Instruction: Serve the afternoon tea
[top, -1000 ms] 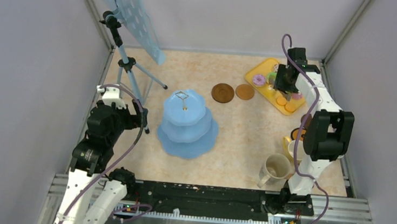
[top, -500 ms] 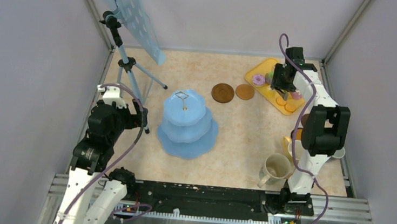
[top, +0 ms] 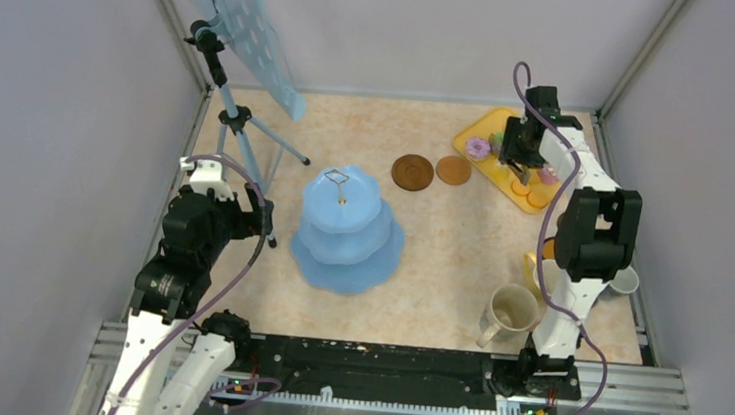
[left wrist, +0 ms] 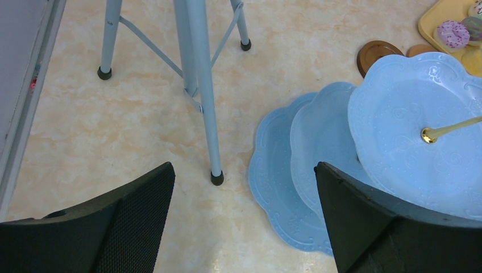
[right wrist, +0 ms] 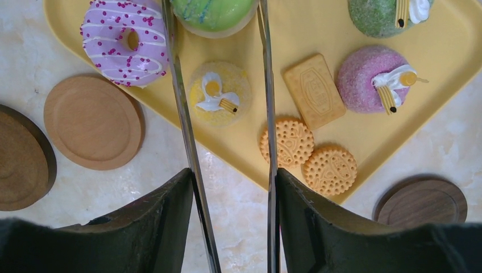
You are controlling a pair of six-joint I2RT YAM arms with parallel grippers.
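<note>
The right jaws stand about half open and are closed on the metal tongs (right wrist: 182,108), whose two blades run out along the jaws' inner faces. The blades are spread and hang over the yellow tray (right wrist: 318,25). The yellow cupcake (right wrist: 219,94) and, further in on the tray, the green cupcake (right wrist: 213,12) both lie between them. The blade tips are cut off by the top of the wrist view, so I cannot tell whether they touch either cake.

The step in hand looks like picking a first sweet off the tray with the tongs, and nothing seems lifted yet. The next move would call for settling the blades round one cake and squeezing gently. The cake would then be carried to the blue tiered stand (top: 346,231), well apart from the tray, where no sweet shows.

Outside the blades on the tray lie the purple donut (right wrist: 122,41), a rectangular biscuit (right wrist: 314,91) and two round biscuits (right wrist: 287,142). Brown coasters (right wrist: 94,122) sit on the surface just beside the tray. The left jaws gape wide and hold nothing, far from the tray.
</note>
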